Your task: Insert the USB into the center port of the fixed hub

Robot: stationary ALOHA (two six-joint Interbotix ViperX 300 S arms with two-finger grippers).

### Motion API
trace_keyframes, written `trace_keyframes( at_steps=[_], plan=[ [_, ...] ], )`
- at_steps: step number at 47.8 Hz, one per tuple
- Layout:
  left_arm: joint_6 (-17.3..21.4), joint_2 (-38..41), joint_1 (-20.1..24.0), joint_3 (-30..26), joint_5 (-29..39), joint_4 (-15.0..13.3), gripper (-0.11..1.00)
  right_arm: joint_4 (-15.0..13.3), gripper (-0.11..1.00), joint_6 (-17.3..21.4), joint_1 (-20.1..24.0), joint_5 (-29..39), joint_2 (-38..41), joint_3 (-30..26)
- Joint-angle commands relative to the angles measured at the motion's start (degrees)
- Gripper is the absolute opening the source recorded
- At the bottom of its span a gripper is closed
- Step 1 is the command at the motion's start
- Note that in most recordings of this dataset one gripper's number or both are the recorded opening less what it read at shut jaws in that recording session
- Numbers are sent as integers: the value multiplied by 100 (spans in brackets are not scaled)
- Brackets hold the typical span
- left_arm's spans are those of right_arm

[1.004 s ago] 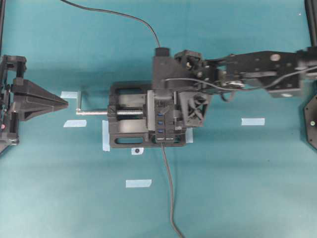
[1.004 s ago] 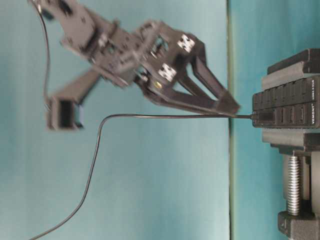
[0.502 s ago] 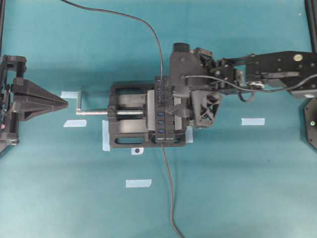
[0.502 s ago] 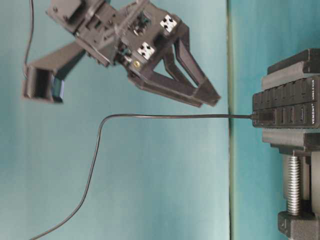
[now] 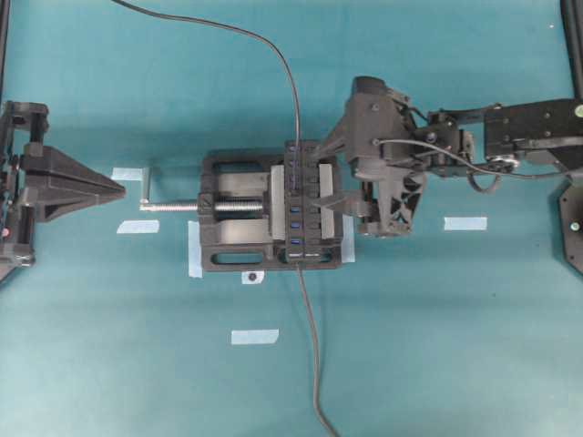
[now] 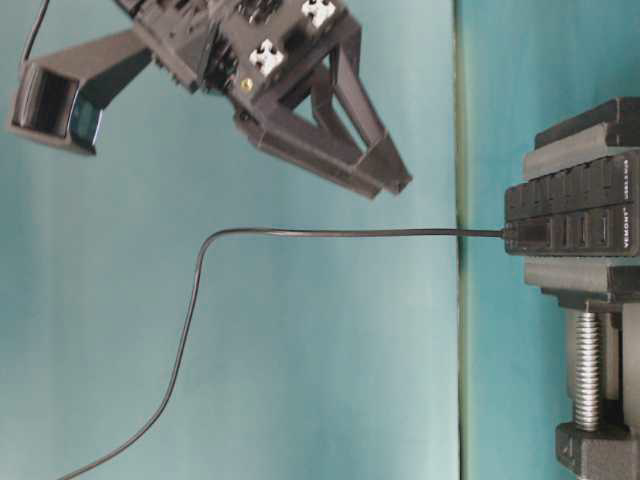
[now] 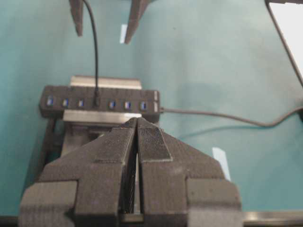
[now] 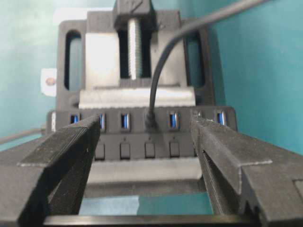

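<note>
USB (image 8: 150,122) sitting plugged into the center port (image 7: 96,102) of the fixed hub (image 5: 298,214), right gripper (image 8: 147,156) empty

The right gripper is hanging with its jaws spread wide, holding nothing, its fingertips just right of the hub in the overhead view. The vise (image 5: 239,224) is clamping the hub. The left gripper (image 7: 137,124), well apart at far left, is sitting pressed closed and empty.

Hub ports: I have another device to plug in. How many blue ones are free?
6 free ports on the hub: three left of the USB, three right of it, in the left wrist view. None seem hidden.
</note>
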Motion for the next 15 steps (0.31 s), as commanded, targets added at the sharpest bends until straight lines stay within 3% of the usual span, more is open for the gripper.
trace_keyframes(
  at_steps=[1, 15],
  plan=[
    [-9, 26, -9, -88, -35, 9, 0, 9, 80, 62, 26, -132, -176, 26],
    [-9, 26, -9, -97, -35, 9, 0, 9, 80, 62, 79, -650, -272, 255]
  ],
)
